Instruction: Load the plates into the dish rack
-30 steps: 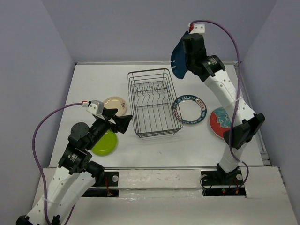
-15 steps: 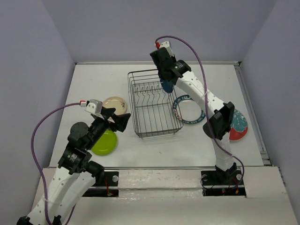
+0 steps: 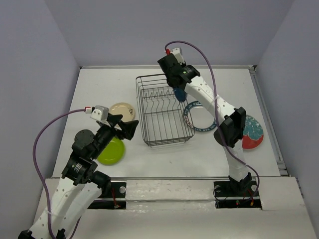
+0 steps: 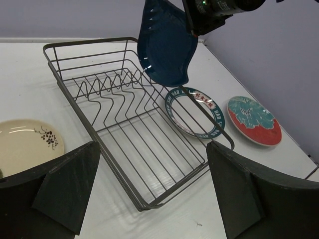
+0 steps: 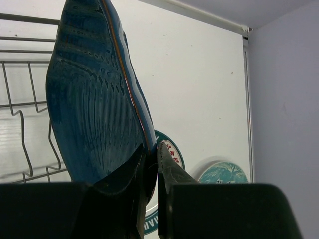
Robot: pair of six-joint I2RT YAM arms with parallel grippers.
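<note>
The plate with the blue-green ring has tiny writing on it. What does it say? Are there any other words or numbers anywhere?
On the teal-rimmed plate: marks like letters run round the rim, too small and blurred to read.
On the cream plate: a small dark flower sprig, no words.
On the red plate and the dark blue plate: patterns only, no text.
Nothing else in any view can be read.

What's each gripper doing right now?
Left gripper: open, holding nothing.
Right gripper: shut on the dark blue plate.
</note>
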